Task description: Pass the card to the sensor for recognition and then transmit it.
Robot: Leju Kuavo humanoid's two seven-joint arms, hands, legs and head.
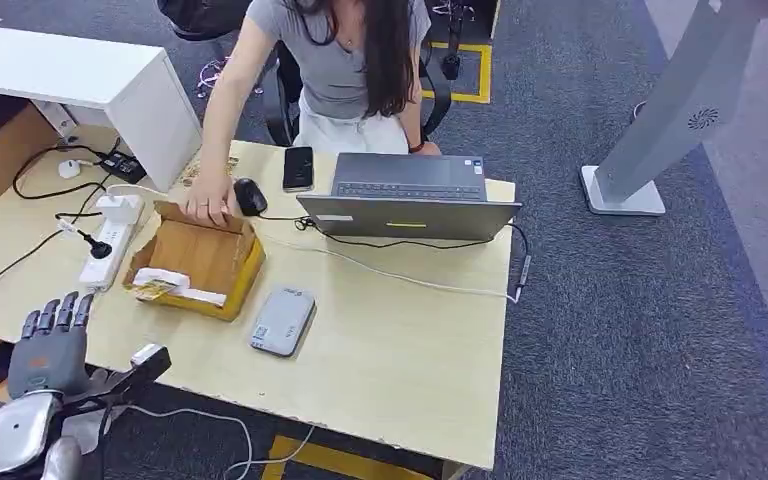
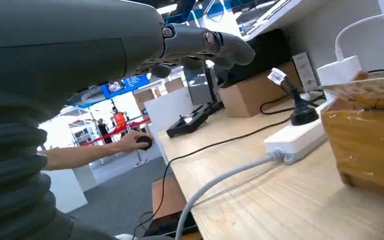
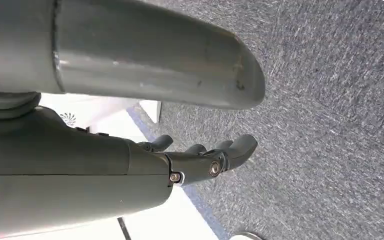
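- Our left hand [image 1: 50, 345] is up at the near left edge of the bench [image 1: 390, 350], palm flat and fingers straight and a bit spread, with nothing in it.
- The card [image 1: 165, 285], or what we take for it, is the pale flat bit lying inside the cardboard box [image 1: 245, 275] against its near wall. It's too small for us to say if it's one card or a few.
- So the card is ahead of the left hand and a little to the right, well apart from it, with no contact.
- The sensor [image 1: 282, 320] is a flat grey unit lying just right of the box, near it but not touching.
- Our right hand [image 3: 205, 160] hangs over the grey carpet floor [image 3: 330, 100], fingers loosely extended and holding nothing.
- Count on the bench: one box, one sensor, one laptop [image 1: 410, 200] open, one black phone [image 1: 298, 168], one black mouse [image 1: 250, 196] and one white power strip [image 1: 110, 240] with a black plug in it.
- One person sits at the far side, one hand [image 1: 205, 208] on the far rim of the box, right beside the mouse.
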